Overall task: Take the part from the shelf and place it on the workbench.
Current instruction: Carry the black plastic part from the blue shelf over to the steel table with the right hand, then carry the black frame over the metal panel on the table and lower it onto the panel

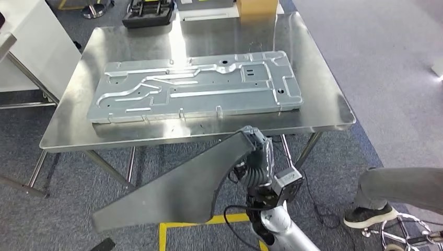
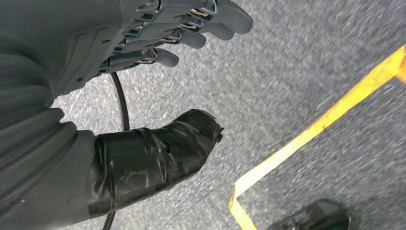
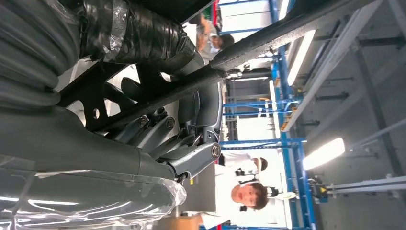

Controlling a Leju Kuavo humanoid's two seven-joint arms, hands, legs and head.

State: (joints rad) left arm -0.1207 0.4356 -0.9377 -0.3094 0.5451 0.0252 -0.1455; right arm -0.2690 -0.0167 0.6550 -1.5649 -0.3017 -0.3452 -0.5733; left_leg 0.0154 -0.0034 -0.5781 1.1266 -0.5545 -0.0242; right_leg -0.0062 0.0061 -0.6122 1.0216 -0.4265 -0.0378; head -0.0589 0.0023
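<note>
Left hand (image 2: 158, 33) hung over grey carpet (image 2: 297, 57), fingers apart, holding nothing. Large embossed silver sheet-metal panel (image 1: 196, 86) lay flat on the steel workbench (image 1: 324, 112). Nearer, the flat dark grey curved-edged metal part (image 1: 177, 188) was gripped at its upper corner by the right hand (image 1: 257, 151), just short of the bench's near edge. Judged: pickup done; lifting over the edge and setting down remained.
</note>
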